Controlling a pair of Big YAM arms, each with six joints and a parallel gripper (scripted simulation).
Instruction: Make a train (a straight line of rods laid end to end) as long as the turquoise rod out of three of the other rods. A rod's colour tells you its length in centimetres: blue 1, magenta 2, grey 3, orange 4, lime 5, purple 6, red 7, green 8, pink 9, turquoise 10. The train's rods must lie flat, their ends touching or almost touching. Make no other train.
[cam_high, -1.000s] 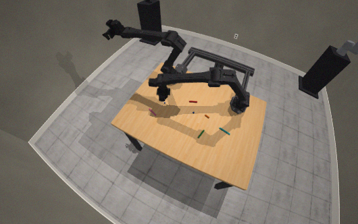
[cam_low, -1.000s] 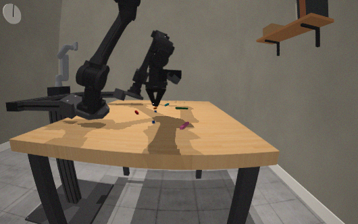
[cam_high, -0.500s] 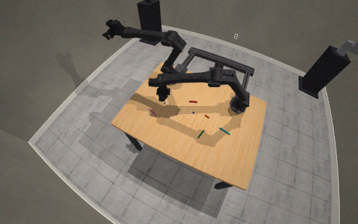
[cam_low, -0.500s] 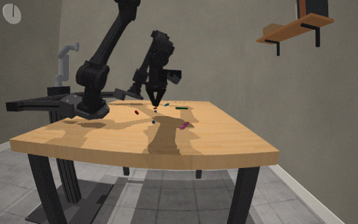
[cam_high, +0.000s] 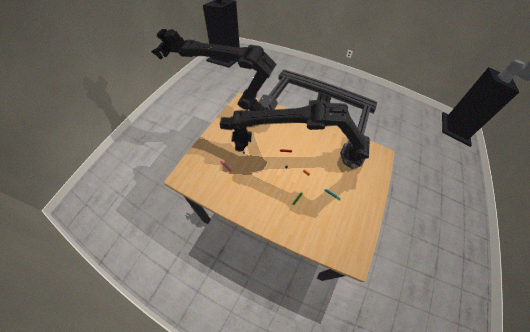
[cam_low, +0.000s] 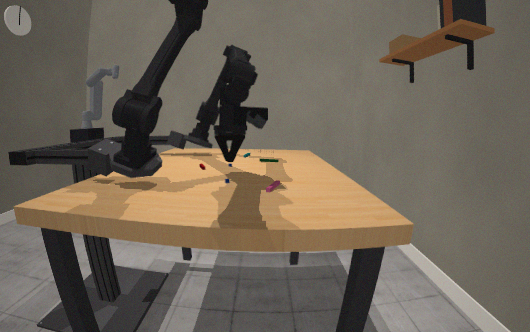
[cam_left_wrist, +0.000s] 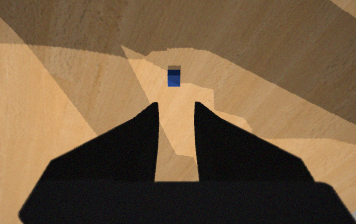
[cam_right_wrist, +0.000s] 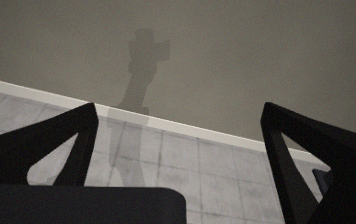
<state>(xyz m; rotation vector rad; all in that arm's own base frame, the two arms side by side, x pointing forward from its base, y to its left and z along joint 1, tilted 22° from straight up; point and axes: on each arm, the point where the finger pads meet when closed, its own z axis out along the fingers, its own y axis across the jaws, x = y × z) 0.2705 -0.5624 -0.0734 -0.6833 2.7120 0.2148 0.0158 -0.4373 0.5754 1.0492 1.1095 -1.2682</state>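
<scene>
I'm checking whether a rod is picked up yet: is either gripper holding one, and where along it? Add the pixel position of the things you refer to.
Nothing is held: the left gripper (cam_low: 230, 160) (cam_left_wrist: 176, 111) is partly open above a blue rod (cam_left_wrist: 174, 79); the right (cam_right_wrist: 180, 104) is open and empty.

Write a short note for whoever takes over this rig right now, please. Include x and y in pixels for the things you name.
Left gripper (cam_high: 241, 149) (cam_low: 229, 160) (cam_left_wrist: 176, 104): slightly open, empty, above the table near one blue rod (cam_high: 243, 152) (cam_low: 227, 181) (cam_left_wrist: 174, 79).
Right gripper (cam_high: 157, 53) (cam_right_wrist: 179, 107): wide open, empty, beyond the table.
Second blue rod (cam_high: 286, 167) (cam_low: 230, 165): mid-table. Green rod (cam_high: 298, 199) (cam_low: 269, 160): beside the turquoise rod (cam_high: 332, 194) (cam_low: 247, 155).
Done: no train yet.
Left: lay both blues and green end to end, flat, matching turquoise.
</scene>
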